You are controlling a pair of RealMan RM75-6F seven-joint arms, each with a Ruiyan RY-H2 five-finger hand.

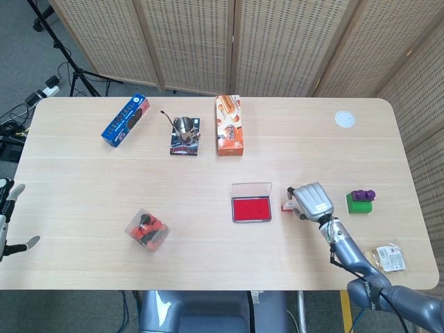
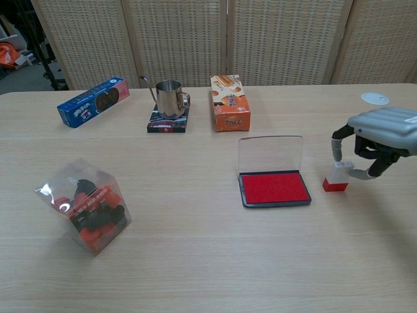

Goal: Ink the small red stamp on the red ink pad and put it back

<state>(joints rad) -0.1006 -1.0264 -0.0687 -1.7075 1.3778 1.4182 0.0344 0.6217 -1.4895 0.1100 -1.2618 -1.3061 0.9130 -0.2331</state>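
The small red stamp (image 2: pixel 339 177), white on top with a red base, stands on the table just right of the open red ink pad (image 2: pixel 274 188). My right hand (image 2: pixel 381 130) hovers over it from the right. A curled finger (image 2: pixel 337 149) hangs by the stamp's left side and the thumb (image 2: pixel 362 175) reaches its right side. Firm contact is not plain. In the head view the stamp (image 1: pixel 286 205) peeks out left of the right hand (image 1: pixel 312 200), beside the ink pad (image 1: pixel 251 209). My left hand (image 1: pixel 5 218) is at the far left edge, fingers spread, holding nothing.
A blue box (image 1: pixel 125 119), a steel cup on a coaster (image 1: pixel 184 129) and an orange box (image 1: pixel 229 125) line the far side. A clear box of red and black pieces (image 1: pixel 147 229) sits front left. A green and purple block (image 1: pixel 360 201), a snack packet (image 1: pixel 390 257) and a white disc (image 1: pixel 344 118) lie to the right.
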